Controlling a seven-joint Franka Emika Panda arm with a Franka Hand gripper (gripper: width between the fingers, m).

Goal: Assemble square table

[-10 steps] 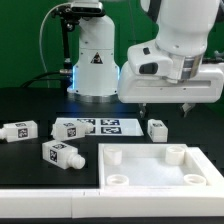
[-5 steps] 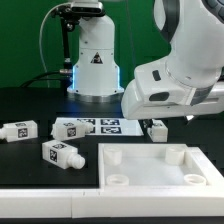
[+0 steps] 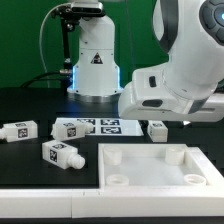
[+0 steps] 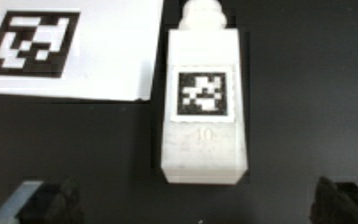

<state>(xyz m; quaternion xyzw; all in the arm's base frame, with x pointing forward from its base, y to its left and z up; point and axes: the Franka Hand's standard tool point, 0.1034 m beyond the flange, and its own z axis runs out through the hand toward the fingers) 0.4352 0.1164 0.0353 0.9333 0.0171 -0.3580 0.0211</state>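
The step in hand is judged to be the pick-up of one table leg; the jaws are spread wide and nothing is held, and in the wrist view their tips are seen flanking the leg's blunt end, not its middle. For a sound grip the jaws should be brought over the tagged middle, lowered straight, and closed across the narrow width; the marker board lies just beside the leg, so its edge should not be caught. The leg is found lying flat on the bench, tag upward, about midway between the near and far edges, just behind the table top; its long axis is set crosswise to the jaws' closing line, and the narrow peg end seems to be pointed toward the far edge.
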